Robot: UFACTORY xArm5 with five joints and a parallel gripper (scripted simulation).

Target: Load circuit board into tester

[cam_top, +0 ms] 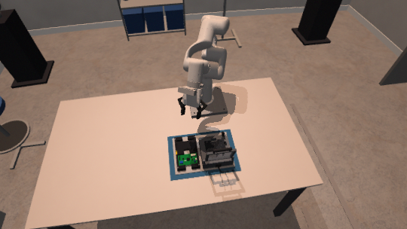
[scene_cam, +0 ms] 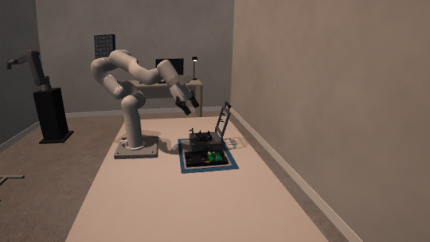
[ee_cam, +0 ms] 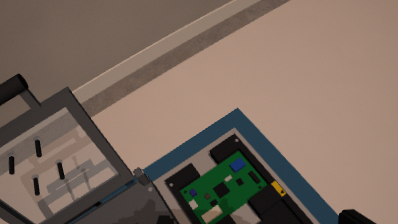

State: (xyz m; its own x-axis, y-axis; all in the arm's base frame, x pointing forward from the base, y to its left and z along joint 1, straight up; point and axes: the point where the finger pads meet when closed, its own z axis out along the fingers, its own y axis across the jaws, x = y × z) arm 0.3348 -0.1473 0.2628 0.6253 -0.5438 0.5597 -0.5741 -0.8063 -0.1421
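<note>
While the xArm Gripper (cam_top: pixel 191 111) (scene_cam: pixel 191 108) hangs open, the green circuit board (cam_top: pixel 188 160) (scene_cam: pixel 215 156) (ee_cam: pixel 223 188) lies in the tray (cam_top: pixel 174 162) (scene_cam: pixel 190 163) (ee_cam: pixel 296 209) beside the tester (cam_top: pixel 219 162) (scene_cam: pixel 206 146) (ee_cam: pixel 131 203), long axis toward it, white connector (cam_top: pixel 193 154) (ee_cam: pixel 212 214) at the arm-base side.

Here's the tabletop (cam_top: pixel 113 158) (scene_cam: pixel 167 199) (ee_cam: pixel 320 90), a pale, pinkish-cream rectangle on dark legs, and the arm's grey base plate (cam_top: pixel 194 115) (scene_cam: pixel 151 154) sits right on it, near one long edge. Over to the middle, a flat blue mat (cam_top: pixel 172 174) (scene_cam: pixel 191 169) (ee_cam: pixel 230 120), its border showing round the tray (cam_top: pixel 174 166) (scene_cam: pixel 187 165) (ee_cam: pixel 303 212) and the tester (cam_top: pixel 218 166) (scene_cam: pixel 207 147) (ee_cam: pixel 122 202), which stand side by side on it. Shadows fall across the surface now, by the base plate and beyond the tester, where a frame-shaped outline spills off the mat.
</note>
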